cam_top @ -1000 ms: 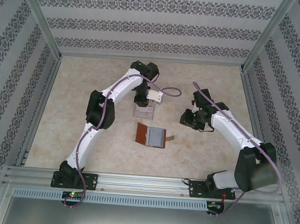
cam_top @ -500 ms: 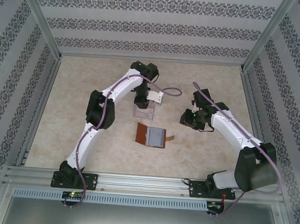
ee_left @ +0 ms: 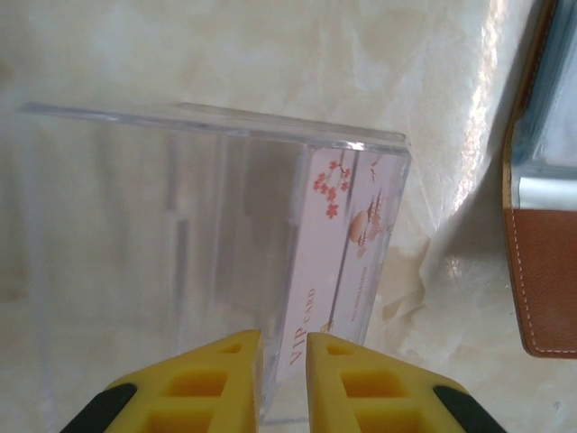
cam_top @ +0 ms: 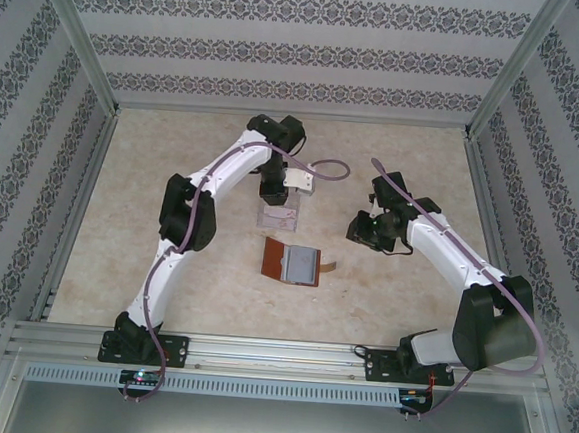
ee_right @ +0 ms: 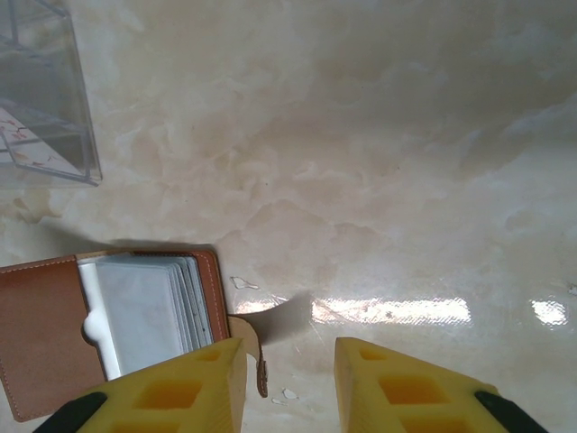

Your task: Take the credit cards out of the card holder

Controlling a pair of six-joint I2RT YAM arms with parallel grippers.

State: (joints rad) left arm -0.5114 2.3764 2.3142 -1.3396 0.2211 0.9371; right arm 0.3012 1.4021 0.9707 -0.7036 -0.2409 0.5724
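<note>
The card holder, a brown wallet, lies open at mid table, its grey-blue slotted inside up and its snap tab pointing right. One pale credit card printed "VIP CARD" stands on edge in a clear plastic rack. My left gripper hangs just above that rack, open by a narrow gap, with the card's top edge in line with the gap and touched by neither finger. My right gripper is open over bare table just right of the snap tab, holding nothing.
The wallet's brown edge lies close in front of the rack. The rack stands beyond the wallet as seen from the right wrist. Metal frame rails and patterned walls bound the marbled table.
My left gripper's jaws have parted from shut, letting go of the card, which stays in the rack. The left wrist has drawn up slightly. The right arm has not moved.
</note>
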